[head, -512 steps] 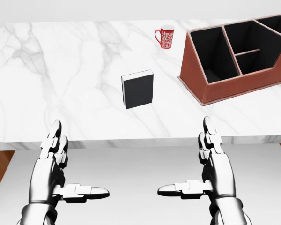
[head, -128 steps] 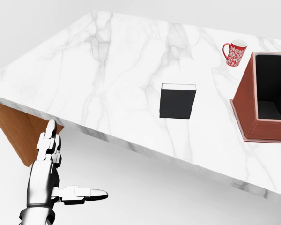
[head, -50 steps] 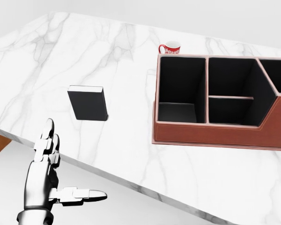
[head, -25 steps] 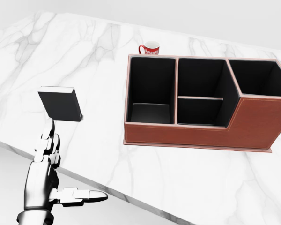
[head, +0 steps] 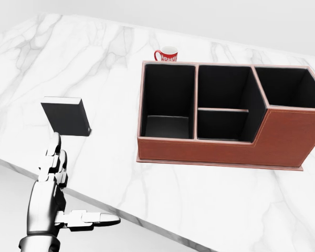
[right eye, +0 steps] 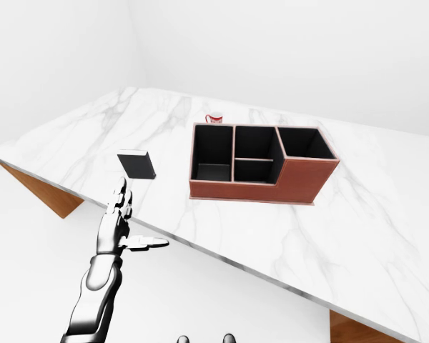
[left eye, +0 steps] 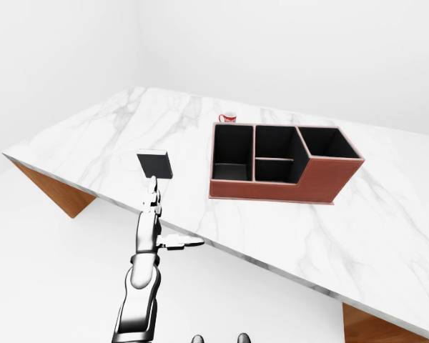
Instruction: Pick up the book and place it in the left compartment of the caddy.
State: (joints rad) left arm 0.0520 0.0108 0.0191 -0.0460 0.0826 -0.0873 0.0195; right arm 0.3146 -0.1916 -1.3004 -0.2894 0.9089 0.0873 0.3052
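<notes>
At the lower left of the head view the left hand [head: 55, 197] is raised with its fingers straight and together, pointing up toward the far side, and its thumb stuck out to the right; it is wide open and holds nothing. It hangs just off the near edge of the table [head: 210, 178], a white marble slab whose edge runs slantwise across the view. Just above the fingertips in the view, the book [head: 66, 116] stands upright on the marble near that edge, dark-covered with a pale strip of pages along its top; hand and book are apart. To the right of the book, well clear of it, stands the caddy [head: 223, 147], a reddish-brown box with black insides. Its left compartment [head: 168, 102] is a deep, open well; the middle part is split by a low divider into a near and a far cell, and the right part is set off by a slanted wall. Just beyond the caddy's far left corner a red and white mug [head: 167, 54] shows over the rim. The right hand is out of sight in all three views.
</notes>
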